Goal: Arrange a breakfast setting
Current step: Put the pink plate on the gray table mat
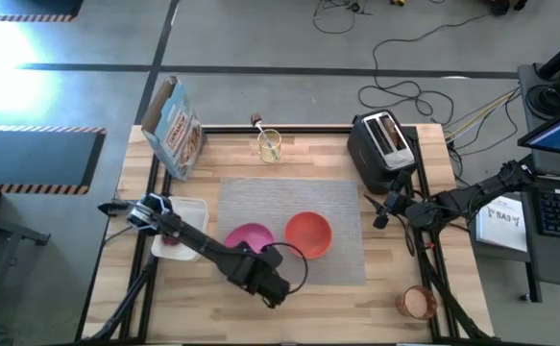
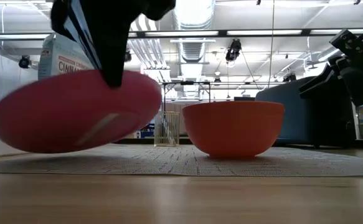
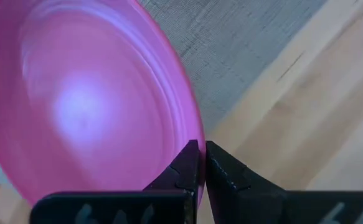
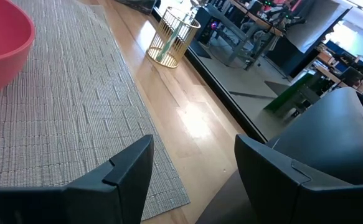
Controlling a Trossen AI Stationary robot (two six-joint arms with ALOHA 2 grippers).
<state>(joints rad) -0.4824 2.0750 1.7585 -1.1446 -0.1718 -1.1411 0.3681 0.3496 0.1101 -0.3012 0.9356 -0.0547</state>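
The round pink plate (image 1: pixel 249 235) is over the left part of the grey woven placemat (image 1: pixel 294 192); it also shows in the low view (image 2: pixel 75 112). My left gripper (image 1: pixel 253 254) is shut on its rim. The red-orange bowl (image 1: pixel 308 234) stands on the placemat to the plate's right. A yellowish see-through cup (image 1: pixel 269 144) stands on bare wood beyond the placemat's far edge. My right gripper (image 1: pixel 376 213) hangs open and empty in front of the toaster. Spoon and toast do not show. My left gripper pinches the plate's rim (image 3: pixel 190 140) on its near side between its two fingers (image 3: pixel 184 168), one on the upper face and one beneath. The fingers come from the near side, slanting down. The plate (image 2: pixel 75 112) is tilted, its low edge just over the placemat; whether it touches, I cannot tell.
A black toaster (image 1: pixel 383 144) stands at the far right. A cereal box (image 1: pixel 174 125) stands at the far left, and a white tray (image 1: pixel 188 213) lies under my left arm. A round brownish container (image 1: pixel 416 303) sits at the near right corner.
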